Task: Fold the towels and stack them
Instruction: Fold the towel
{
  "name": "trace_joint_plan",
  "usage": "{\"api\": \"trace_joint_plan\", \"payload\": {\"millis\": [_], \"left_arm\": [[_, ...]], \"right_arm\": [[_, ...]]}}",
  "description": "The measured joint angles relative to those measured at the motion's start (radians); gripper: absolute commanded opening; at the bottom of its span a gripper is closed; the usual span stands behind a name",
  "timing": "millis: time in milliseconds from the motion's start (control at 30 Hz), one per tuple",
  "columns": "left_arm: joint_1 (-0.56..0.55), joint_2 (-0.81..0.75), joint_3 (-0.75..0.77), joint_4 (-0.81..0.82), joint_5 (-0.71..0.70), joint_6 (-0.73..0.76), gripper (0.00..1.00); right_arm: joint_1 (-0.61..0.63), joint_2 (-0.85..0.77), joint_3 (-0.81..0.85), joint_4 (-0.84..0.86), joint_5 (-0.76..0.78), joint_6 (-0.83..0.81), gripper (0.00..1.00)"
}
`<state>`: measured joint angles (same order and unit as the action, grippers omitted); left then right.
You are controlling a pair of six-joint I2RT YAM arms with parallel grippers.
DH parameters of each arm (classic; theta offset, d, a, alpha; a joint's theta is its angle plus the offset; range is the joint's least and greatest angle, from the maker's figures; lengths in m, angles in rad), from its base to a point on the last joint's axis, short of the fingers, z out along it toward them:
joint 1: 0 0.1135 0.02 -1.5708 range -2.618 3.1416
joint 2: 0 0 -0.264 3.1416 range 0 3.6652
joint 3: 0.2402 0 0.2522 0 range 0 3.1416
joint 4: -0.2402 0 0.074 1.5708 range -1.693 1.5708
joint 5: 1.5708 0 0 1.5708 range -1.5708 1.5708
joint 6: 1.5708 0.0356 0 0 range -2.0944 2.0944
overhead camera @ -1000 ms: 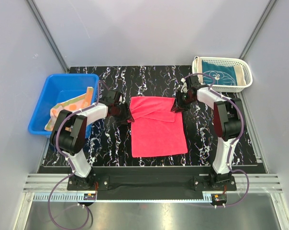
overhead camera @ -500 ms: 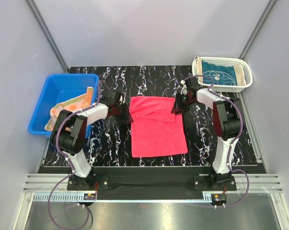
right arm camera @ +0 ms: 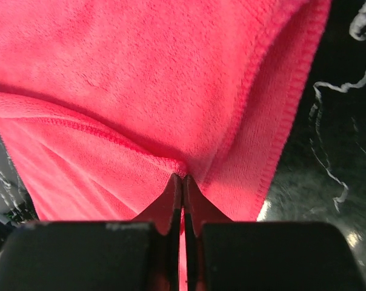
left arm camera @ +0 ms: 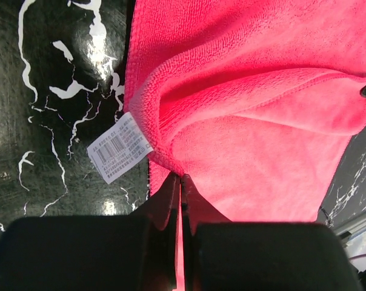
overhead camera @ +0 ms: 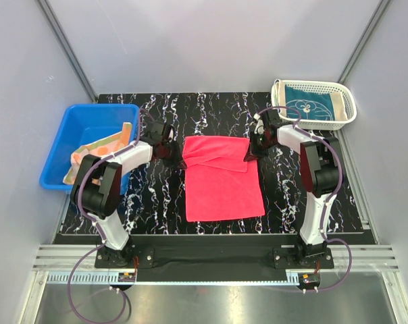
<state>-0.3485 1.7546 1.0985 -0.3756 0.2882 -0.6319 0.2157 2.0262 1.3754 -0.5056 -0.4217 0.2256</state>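
So, the pink towel (overhead camera: 221,177) is laid out on the table (overhead camera: 157,196) between the two claws, with its far strip already doubled back over the rest. The left claw (overhead camera: 180,156) is clamped on the left corner of that flap and the right claw (overhead camera: 248,153) on the right corner. Only a thin sliver of pink is seen between each pair of fingers.

The cloth looks like soft, light terry, so it should be expected to flop and sag in the middle when lifted. The hemmed corners are probably the best spots to be gripped, with both corners moved together so the flap is kept straight. Nothing fragile or slippery here, by the look of it.

The layout is only given by the top view: a teal towel (overhead camera: 311,104) sits in a basket (overhead camera: 349,111) beyond the right claw, and an orange towel (overhead camera: 99,147) lies in a bin (overhead camera: 62,145) out past the left claw. The pinch itself is only shown by the wrist views. A white tag (left arm camera: 119,147) just left of the left claw's tips is picked up by the left wrist alone, and the stitched hem running up from the right claw's tips by the right wrist.
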Motion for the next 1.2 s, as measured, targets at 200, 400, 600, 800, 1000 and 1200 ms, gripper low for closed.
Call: {"api": "trace_joint_plan", "payload": {"millis": [200, 400, 600, 800, 1000, 1200], "left_arm": [[0.0, -0.029, 0.028, -0.08, 0.027, 0.003, 0.0], [-0.003, -0.108, 0.032, -0.124, 0.092, 0.004, 0.0], [-0.031, -0.186, -0.011, -0.12, 0.141, -0.003, 0.0], [-0.121, -0.261, -0.148, -0.095, 0.151, -0.04, 0.0], [-0.192, -0.267, -0.278, -0.056, 0.137, -0.076, 0.0], [-0.2, -0.267, -0.312, -0.038, 0.099, -0.077, 0.0]], "right_arm": [[0.0, -0.127, -0.003, -0.061, 0.109, -0.047, 0.0], [0.0, -0.373, -0.043, -0.069, 0.197, -0.101, 0.0], [0.0, -0.544, -0.196, -0.072, 0.246, -0.13, 0.0], [0.0, -0.672, -0.431, -0.084, 0.309, -0.061, 0.01], [0.0, -0.671, -0.497, -0.117, 0.303, 0.064, 0.11], [0.0, -0.66, -0.528, -0.129, 0.278, 0.14, 0.33]]}}
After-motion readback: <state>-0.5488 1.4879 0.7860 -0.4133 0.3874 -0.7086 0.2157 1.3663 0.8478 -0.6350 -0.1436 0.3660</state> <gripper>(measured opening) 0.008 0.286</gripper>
